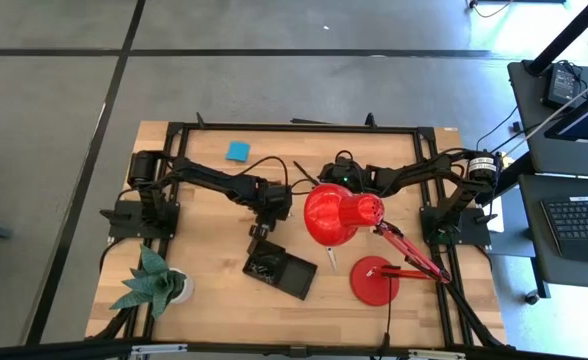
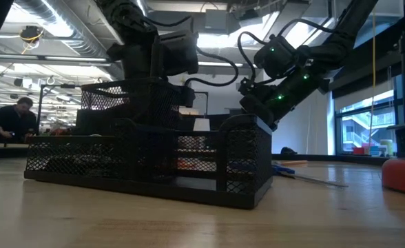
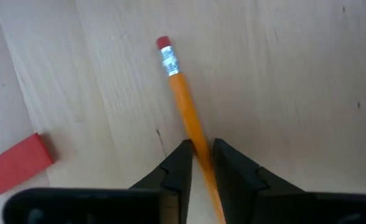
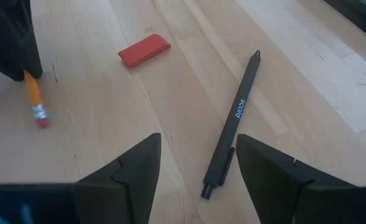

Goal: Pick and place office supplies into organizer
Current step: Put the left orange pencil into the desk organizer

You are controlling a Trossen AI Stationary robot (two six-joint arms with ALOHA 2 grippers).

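With my left gripper [image 3: 197, 163] lowered to the tabletop, its two fingers pinch the orange pencil [image 3: 184, 106] between them; the pencil's shaft runs forward from the tips to its pink eraser end. Off to one side of the fingers lies a flat red eraser [image 3: 16, 164], apart from the pencil. My right gripper [image 4: 198, 163] hovers with its fingers spread wide, a black pen [image 4: 233, 124] lying just ahead between them. Close beside my left gripper sits the black mesh organizer [image 1: 281, 268].

Overhead, table-level, two close wrist cameras — both wrists share the pencil [image 3: 186, 112].
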